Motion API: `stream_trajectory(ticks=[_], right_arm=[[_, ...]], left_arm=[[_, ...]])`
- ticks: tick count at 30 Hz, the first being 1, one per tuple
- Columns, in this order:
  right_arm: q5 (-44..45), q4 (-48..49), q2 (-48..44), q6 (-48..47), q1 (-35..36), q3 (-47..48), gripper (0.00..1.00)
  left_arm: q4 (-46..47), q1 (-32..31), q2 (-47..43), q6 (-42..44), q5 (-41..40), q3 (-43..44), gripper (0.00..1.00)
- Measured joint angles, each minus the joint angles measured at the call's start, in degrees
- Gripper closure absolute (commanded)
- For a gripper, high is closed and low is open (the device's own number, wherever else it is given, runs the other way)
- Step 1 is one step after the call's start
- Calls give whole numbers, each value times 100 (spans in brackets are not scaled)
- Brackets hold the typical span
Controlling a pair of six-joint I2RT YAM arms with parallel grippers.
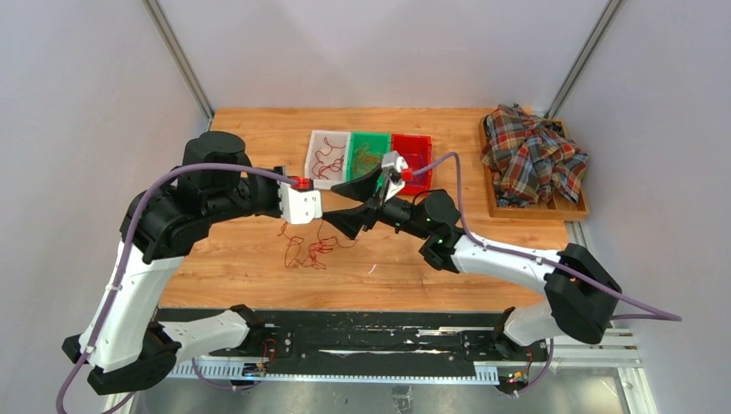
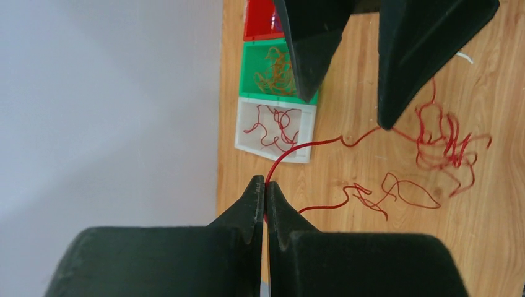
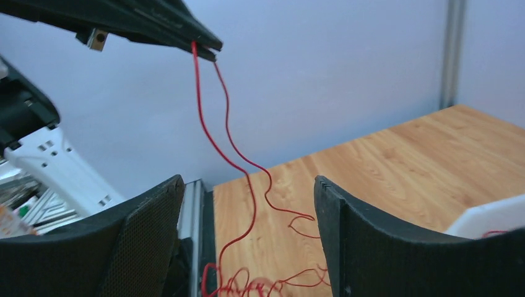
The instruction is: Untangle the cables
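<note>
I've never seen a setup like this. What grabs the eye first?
A thin red cable hangs from the shut left gripper above the wooden table, trailing into a loose red wiry tangle at mid-table, the open right gripper close beside it. Behind stands a row of white, green and red plastic bins; a crumpled plaid shirt fills a wooden tray at far right.

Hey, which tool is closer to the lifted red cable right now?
Left. The left tool is shut on the red cable. The right tool stands open, the strand hanging just ahead of its spread fingers.
</note>
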Motion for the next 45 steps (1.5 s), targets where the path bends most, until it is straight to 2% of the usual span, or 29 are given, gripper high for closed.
stream_trajectory(ticks=[5, 11, 21, 25, 29, 40, 45], right_arm=[[-765, 2, 472, 332, 0, 323, 25], [-1281, 282, 975, 804, 0, 608, 29], [-1447, 616, 1143, 1270, -87, 612, 47], [-1180, 487, 1139, 1228, -168, 481, 55], [-815, 90, 1132, 1021, -173, 391, 69], [-225, -577, 1130, 754, -59, 487, 67], [396, -1237, 1130, 98, 201, 758, 68]], left_arm=[[7, 0, 70, -101, 216, -15, 99], [9, 0, 79, -120, 350, -22, 99], [9, 0, 81, -116, 463, -22, 100], [9, 0, 81, -120, 529, -20, 99], [11, 0, 81, -125, 562, -17, 99], [24, -2, 105, -254, 699, 155, 100], [26, -2, 157, -313, 761, 234, 100]])
